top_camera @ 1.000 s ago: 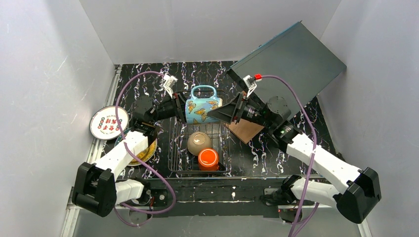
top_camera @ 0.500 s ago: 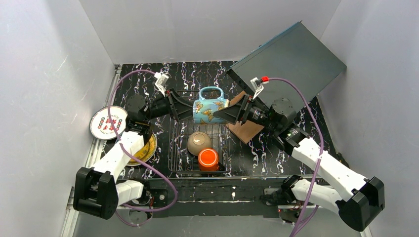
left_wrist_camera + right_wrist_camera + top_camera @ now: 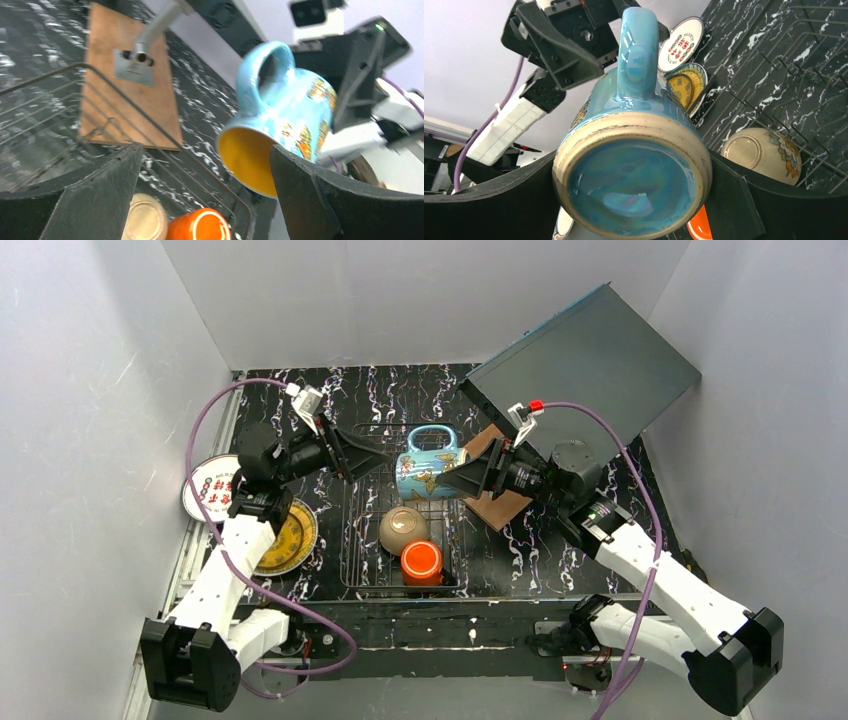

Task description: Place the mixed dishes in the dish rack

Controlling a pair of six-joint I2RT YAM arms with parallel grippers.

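Observation:
The blue patterned mug [image 3: 430, 468] hangs on its side above the far end of the dish rack [image 3: 352, 540], handle up. My right gripper [image 3: 452, 478] is shut on its base, a jaw on each side [image 3: 634, 170]. My left gripper [image 3: 372, 452] stands open just left of the mug, holding nothing; its yellow mouth [image 3: 250, 160] faces me. The white-and-tan bowl [image 3: 403, 528] and the orange mug [image 3: 421, 560] sit upside down in the rack. The yellow ornate plate [image 3: 285, 538] and the white plate [image 3: 212, 488] lie left of the rack.
A brown wooden board [image 3: 497, 502] lies right of the rack, under my right arm. The large grey slanted panel [image 3: 590, 360] leans at the back right. White walls close in the table on three sides.
My left gripper opened off the mug and drew back to the left. My right gripper kept the mug and shifted it slightly right and lower over the rack.

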